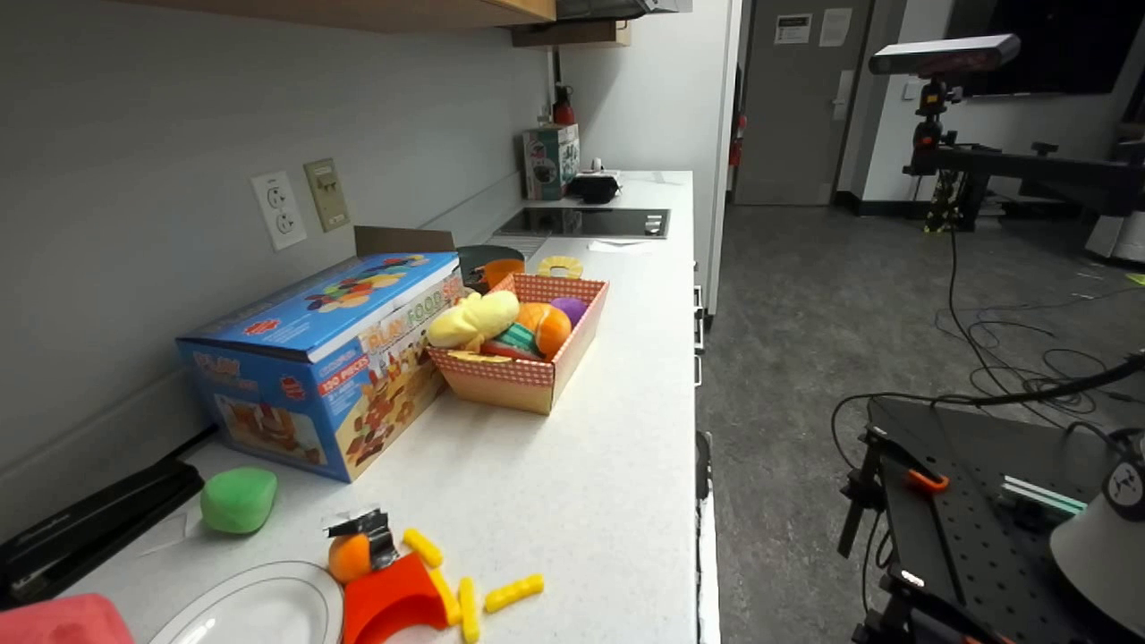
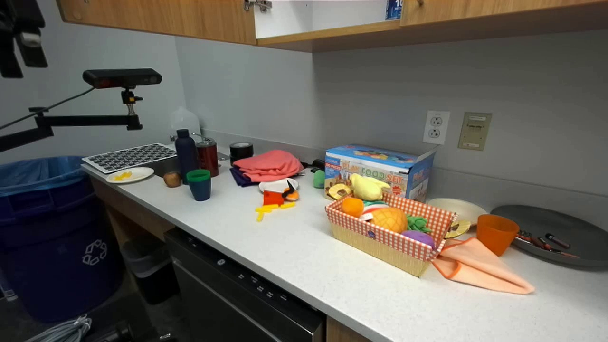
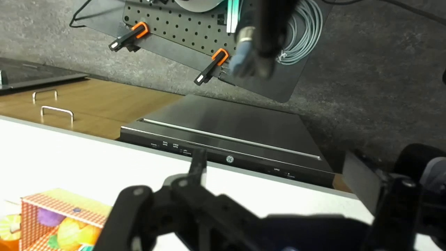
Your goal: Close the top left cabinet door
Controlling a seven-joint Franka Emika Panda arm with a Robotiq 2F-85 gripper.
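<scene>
The top left cabinet door is a wooden panel at the top of an exterior view. It stands wide open on its hinge, and the white inside of the cabinet shows beside it. The upper part of the door is cut off by the frame. My gripper is at the upper left of that view, left of the door's outer edge and apart from it in the picture. In the wrist view, the gripper has its fingers wide apart with nothing between them. The door is not seen in the wrist view.
The neighbouring cabinet door is shut. Below are the white counter, a food basket, a play food box, and a dark bottle. A camera on an arm stands below the door. A dishwasher is under the counter.
</scene>
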